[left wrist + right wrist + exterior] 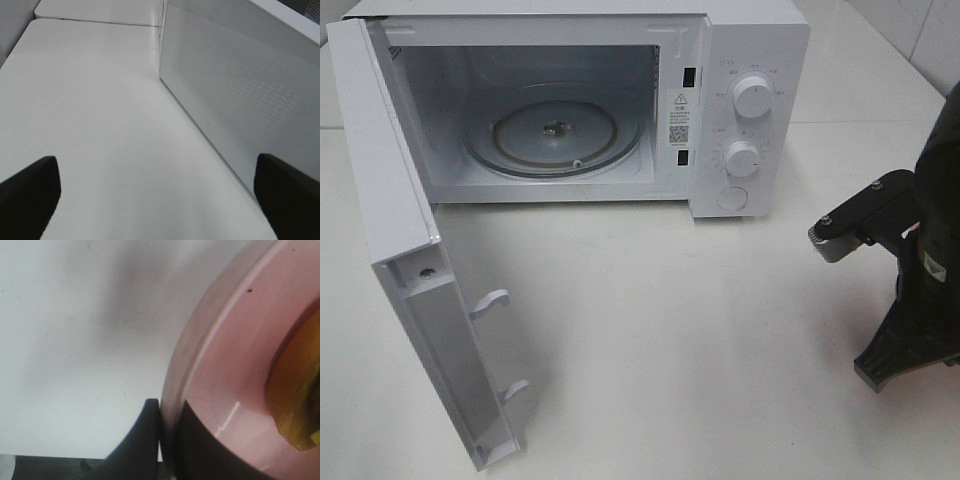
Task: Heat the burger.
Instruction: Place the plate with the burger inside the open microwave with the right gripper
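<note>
Right tool [165,432] pinches plate [225,365] rim, burger [300,400] aboard; left tool [157,192] wide, holding nothing; microwave [750,60] open, empty, so loading, shutting and starting all remain.

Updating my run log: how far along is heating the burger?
Done: the microwave door stands open, and the turntable holds nothing yet. In hand: the right gripper has its fingers shut on the rim of the plate carrying the burger. Left: set it on the turntable, shut the door, turn the dials.
</note>
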Action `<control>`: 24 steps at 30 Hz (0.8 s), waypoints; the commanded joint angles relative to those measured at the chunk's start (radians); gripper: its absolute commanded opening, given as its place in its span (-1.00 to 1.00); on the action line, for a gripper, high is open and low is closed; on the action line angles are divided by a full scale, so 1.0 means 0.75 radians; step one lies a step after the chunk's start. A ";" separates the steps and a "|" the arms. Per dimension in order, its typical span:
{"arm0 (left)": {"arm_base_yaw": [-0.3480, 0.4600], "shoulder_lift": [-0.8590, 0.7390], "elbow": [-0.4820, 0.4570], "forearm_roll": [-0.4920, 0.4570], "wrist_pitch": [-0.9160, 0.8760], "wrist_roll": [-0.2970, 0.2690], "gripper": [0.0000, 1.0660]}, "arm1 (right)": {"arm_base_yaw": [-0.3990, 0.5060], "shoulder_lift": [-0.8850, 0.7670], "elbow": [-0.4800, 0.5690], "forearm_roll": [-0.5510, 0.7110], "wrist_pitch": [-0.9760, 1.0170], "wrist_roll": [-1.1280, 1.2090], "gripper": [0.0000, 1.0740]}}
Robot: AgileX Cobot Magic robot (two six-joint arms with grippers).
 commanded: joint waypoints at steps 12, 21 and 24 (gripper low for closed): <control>-0.003 -0.021 0.004 0.003 0.003 0.000 0.83 | 0.319 -0.095 0.004 -0.077 0.155 -0.009 -0.99; -0.003 -0.021 0.004 0.003 0.003 0.000 0.83 | 0.551 -0.095 0.004 -0.168 0.231 0.025 -0.99; -0.003 -0.021 0.004 0.003 0.003 0.000 0.83 | 0.600 -0.095 0.004 -0.191 0.231 0.027 -0.99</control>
